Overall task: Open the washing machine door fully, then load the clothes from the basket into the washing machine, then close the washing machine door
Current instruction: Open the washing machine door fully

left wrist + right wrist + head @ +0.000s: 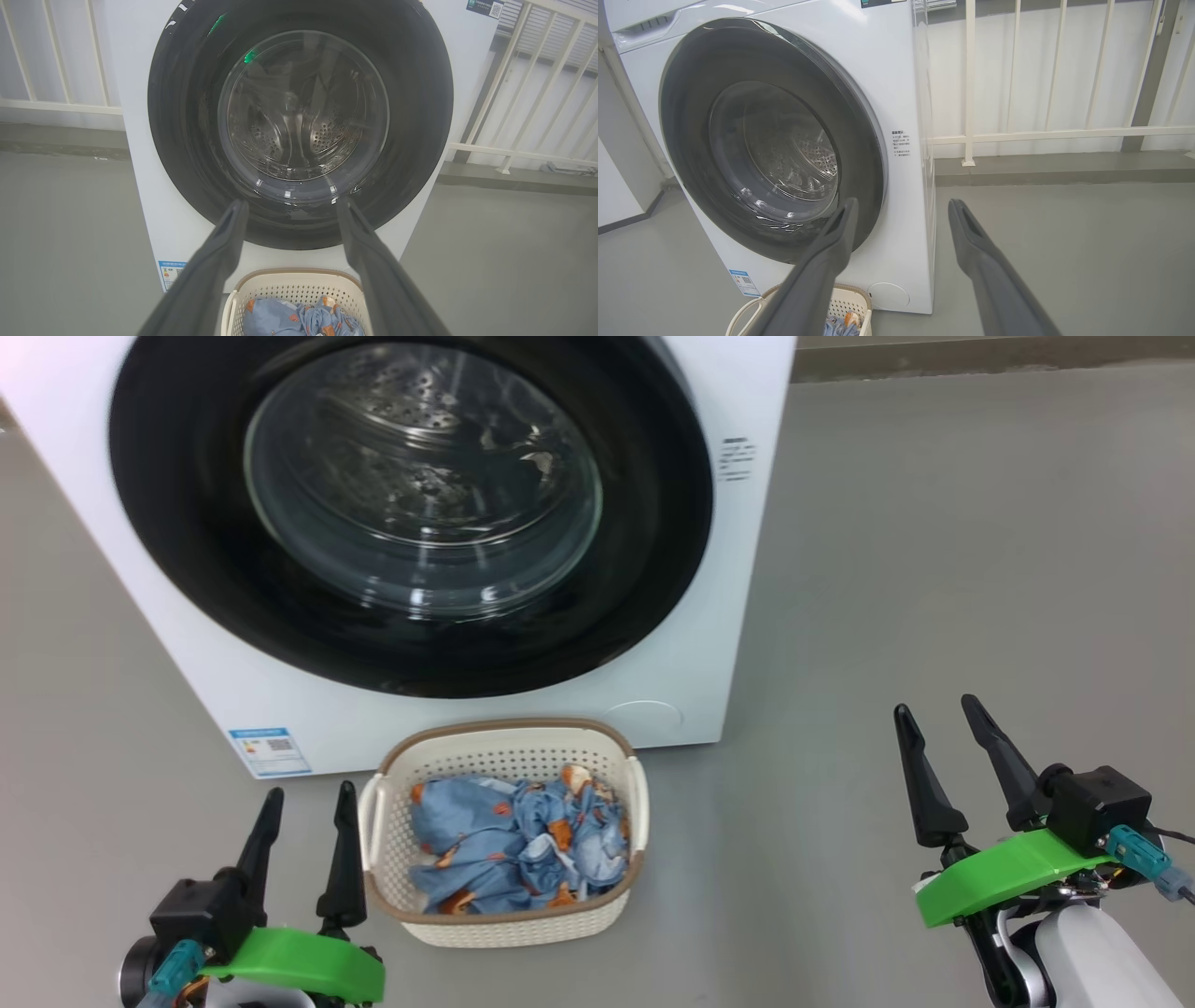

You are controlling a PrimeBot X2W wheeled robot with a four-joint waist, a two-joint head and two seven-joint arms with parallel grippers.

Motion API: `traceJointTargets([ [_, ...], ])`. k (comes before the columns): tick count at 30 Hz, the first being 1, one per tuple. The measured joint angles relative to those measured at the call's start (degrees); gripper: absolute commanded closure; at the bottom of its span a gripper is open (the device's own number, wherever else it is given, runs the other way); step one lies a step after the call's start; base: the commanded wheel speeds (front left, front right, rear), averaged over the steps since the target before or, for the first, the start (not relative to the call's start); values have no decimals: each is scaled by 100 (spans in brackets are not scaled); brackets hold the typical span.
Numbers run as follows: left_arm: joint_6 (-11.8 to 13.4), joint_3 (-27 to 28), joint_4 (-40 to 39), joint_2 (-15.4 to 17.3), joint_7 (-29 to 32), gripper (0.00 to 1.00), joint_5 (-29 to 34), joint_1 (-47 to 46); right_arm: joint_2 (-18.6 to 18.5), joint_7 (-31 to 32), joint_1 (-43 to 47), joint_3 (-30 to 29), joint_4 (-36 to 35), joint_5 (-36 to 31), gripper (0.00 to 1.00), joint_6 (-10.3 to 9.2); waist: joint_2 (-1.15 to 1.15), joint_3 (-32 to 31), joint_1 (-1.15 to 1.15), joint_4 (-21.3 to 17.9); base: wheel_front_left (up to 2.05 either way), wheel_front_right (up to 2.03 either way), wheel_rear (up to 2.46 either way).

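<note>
Nothing legible, blue label (270,751) low on washing machine (738,579) front, grey text block (736,458) beside washing machine door (411,513), dark QR sticker (486,7) at top, all too small

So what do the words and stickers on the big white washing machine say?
Blue label sticker, lower corner of the big white box-shaped washing machine: too small to read.
Grey print block beside the round glossy black door: too blurred to read.
Dark sticker with a square code, upper corner: unreadable.
Nothing can be quoted.
</note>
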Motion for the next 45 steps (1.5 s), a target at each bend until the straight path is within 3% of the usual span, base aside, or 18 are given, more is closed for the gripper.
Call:
traceJointTargets([
  [9,-2,-10,0,-1,0,0,-1,-1,-14,0,0,0,5,0,0,0,0,-35,0,-20,49,49,-99],
  [45,-25,-31,225,5,0,0,-53,-1,-40,0,0,10,104,2,0,0,0,-78,0,14,0,0,-1],
])
